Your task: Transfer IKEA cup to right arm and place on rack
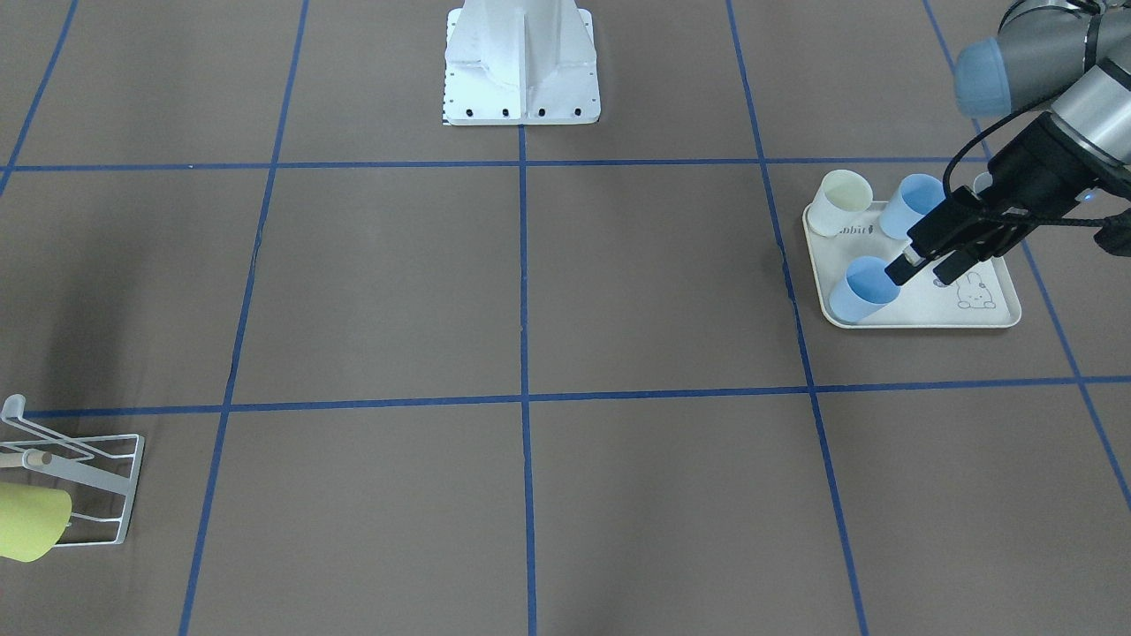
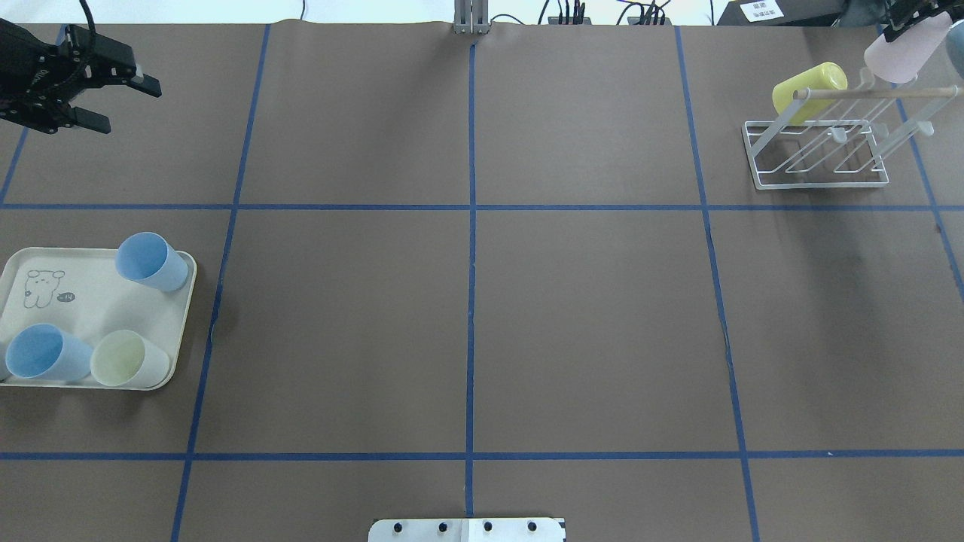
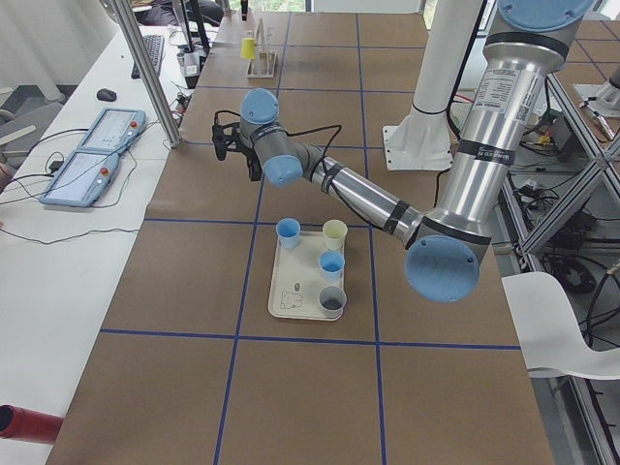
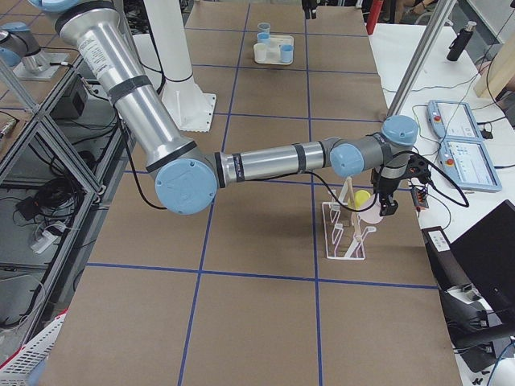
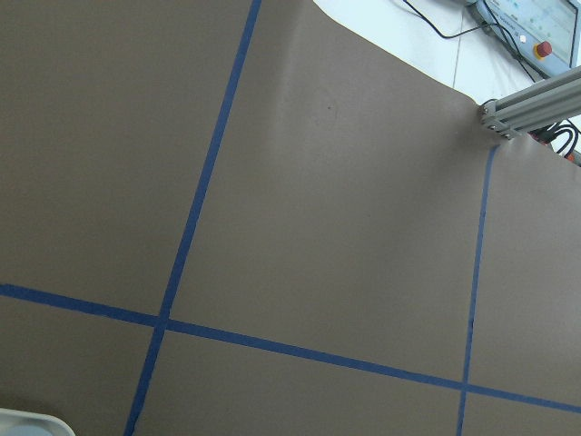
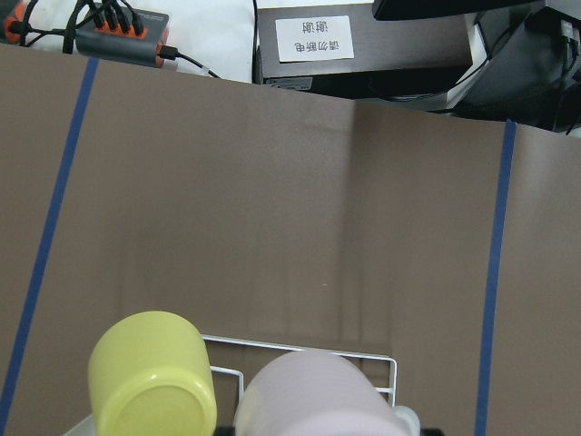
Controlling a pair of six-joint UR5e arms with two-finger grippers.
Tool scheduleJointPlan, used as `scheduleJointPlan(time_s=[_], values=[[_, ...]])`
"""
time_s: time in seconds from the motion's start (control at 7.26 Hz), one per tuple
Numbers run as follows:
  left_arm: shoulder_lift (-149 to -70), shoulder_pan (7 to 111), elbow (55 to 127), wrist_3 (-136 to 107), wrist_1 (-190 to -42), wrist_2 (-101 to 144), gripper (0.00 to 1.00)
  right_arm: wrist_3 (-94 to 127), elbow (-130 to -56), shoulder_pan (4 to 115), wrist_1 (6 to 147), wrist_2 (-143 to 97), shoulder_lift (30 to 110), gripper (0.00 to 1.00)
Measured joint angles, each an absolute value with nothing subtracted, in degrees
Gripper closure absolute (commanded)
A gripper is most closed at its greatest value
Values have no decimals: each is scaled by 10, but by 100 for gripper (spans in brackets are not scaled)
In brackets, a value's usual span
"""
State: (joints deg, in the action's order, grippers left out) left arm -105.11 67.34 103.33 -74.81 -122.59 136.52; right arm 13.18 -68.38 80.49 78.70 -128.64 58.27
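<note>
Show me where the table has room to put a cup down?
The wide brown stretch between the rabbit tray and the white rack is bare, on both sides of the middle blue tape line. The tray is crowded with cups. On the rack, the yellow cup end is taken, and my right gripper holds a pink cup at the other end; the other rods look free.

The tabletop (image 2: pixel 587 324) is covered in brown paper, marked into large squares by blue tape lines (image 2: pixel 471 301). A cream tray (image 2: pixel 90 316) lies at its left edge. A white wire rack (image 2: pixel 821 150) stands in the far right corner. A white base plate (image 2: pixel 467 530) sits at the near middle edge.
</note>
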Motion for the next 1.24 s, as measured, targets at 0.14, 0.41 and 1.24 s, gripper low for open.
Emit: scheduleJointPlan(time_s=[0.14, 0.41, 1.24], values=[[-1049, 673, 1036, -748, -1226, 1365, 0, 132, -675, 804, 786, -1288, 577, 83], [-1044, 673, 1040, -748, -1225, 1364, 0, 133, -662, 800, 786, -1288, 565, 80], [-1039, 672, 1044, -748, -1225, 1364, 0, 132, -656, 788, 784, -1288, 576, 59]])
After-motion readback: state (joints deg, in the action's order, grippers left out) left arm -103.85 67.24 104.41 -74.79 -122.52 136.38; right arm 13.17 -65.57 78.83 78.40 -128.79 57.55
